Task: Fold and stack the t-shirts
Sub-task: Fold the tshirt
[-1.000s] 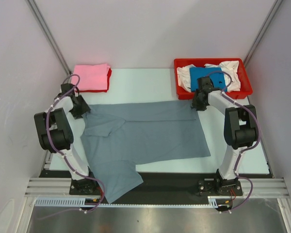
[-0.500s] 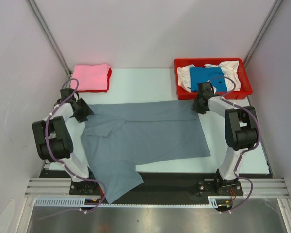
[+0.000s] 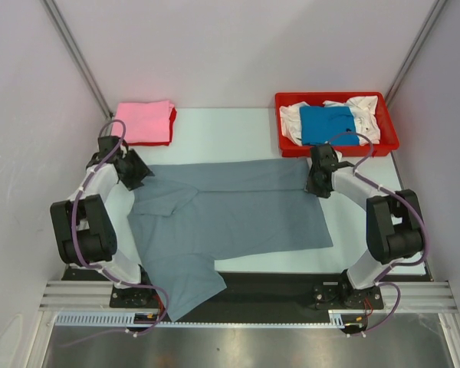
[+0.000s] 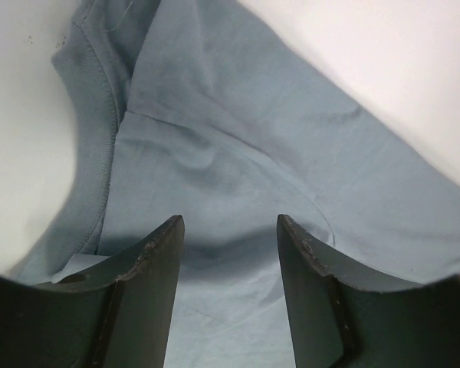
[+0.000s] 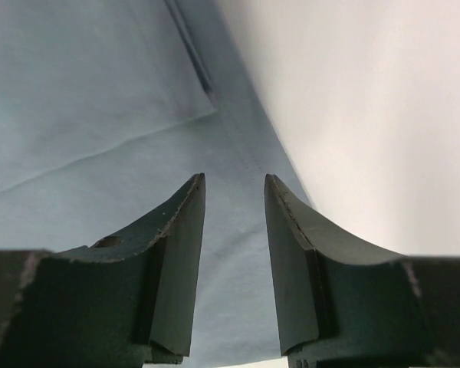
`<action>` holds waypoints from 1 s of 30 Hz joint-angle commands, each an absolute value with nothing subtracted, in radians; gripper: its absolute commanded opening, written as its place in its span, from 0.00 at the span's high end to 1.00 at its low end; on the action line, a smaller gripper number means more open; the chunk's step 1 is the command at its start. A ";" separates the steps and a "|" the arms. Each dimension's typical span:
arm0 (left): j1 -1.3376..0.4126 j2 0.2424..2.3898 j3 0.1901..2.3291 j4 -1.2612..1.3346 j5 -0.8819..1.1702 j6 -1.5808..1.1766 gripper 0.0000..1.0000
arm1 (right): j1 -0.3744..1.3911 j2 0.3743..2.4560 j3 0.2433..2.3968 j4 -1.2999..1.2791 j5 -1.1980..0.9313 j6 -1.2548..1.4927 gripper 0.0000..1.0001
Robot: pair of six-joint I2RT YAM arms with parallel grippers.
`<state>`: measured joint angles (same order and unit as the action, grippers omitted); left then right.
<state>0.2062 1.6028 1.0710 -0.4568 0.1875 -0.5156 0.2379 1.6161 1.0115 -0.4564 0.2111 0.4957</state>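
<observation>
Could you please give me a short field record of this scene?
grey shirt: spread on table, one corner hanging over near edge
left gripper: open, over shirt's far left corner
right gripper: open, over shirt's far right corner
pink shirt: folded, far left
tray: far right, holding blue shirt and white shirt

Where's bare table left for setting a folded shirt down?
Best: the far strip of table between the pink stack and the red tray. Also a narrow strip right of the grey t-shirt, partly under the right arm. Crowded: the centre, covered by that shirt, and the left edge by the left arm.
</observation>
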 commanded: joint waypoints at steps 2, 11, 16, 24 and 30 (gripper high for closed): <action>0.199 1.539 1.117 -0.480 0.193 -0.523 0.42 | 0.238 1.670 0.982 -0.459 0.193 0.492 0.58; 0.201 1.457 1.075 -0.505 0.161 -0.479 0.40 | 0.219 1.649 0.813 -0.561 0.193 0.688 0.56; 0.203 1.431 1.077 -0.515 0.127 -0.430 0.39 | 0.169 1.493 0.663 -0.606 0.178 0.814 0.55; 0.202 1.450 1.083 -0.532 0.149 -0.388 0.41 | 0.074 1.295 0.630 -0.698 0.167 0.769 0.55; 0.201 1.414 1.020 -0.520 0.187 -0.425 0.42 | 0.113 1.273 0.800 -0.692 0.197 0.613 0.53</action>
<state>0.2047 1.4563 1.0420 -0.5270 0.1600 -0.4252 0.0887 1.2999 0.6941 -0.6907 0.1795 0.7212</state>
